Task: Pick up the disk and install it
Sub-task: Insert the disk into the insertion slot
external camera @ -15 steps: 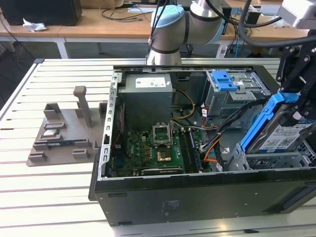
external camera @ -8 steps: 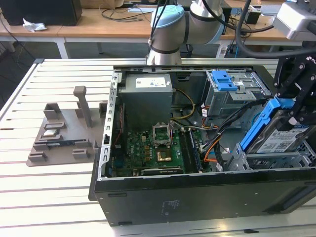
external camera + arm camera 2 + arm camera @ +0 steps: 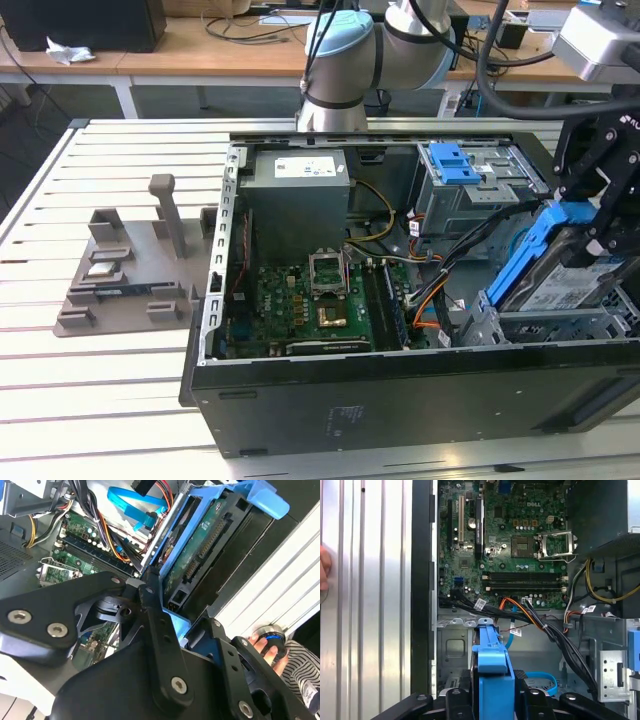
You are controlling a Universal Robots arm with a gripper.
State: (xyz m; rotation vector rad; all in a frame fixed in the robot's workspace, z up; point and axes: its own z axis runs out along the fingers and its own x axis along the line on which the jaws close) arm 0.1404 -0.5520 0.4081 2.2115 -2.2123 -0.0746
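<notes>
In the exterior view the disk [image 3: 566,278], silver with a printed label and a blue bracket [image 3: 527,252], hangs tilted over the metal drive cage [image 3: 545,328] at the right front corner of the open computer case [image 3: 400,395]. My gripper [image 3: 598,225] is shut on its upper end. The second wrist view shows the disk's green circuit-board underside [image 3: 200,545] with the black gripper [image 3: 167,612] clamped on the bracket edge. Seen edge-on in the first wrist view, the blue bracket [image 3: 492,662] sits between the fingers [image 3: 455,700] above the case floor.
Inside the case are a grey power-supply box [image 3: 298,190], the green motherboard [image 3: 310,300], cable bundles [image 3: 440,270] and a blue ridged latch [image 3: 450,160]. A grey fixture [image 3: 130,270] stands on the slatted table [image 3: 100,370] at the exterior view's left. A person's hand [image 3: 265,645] rests beside the case.
</notes>
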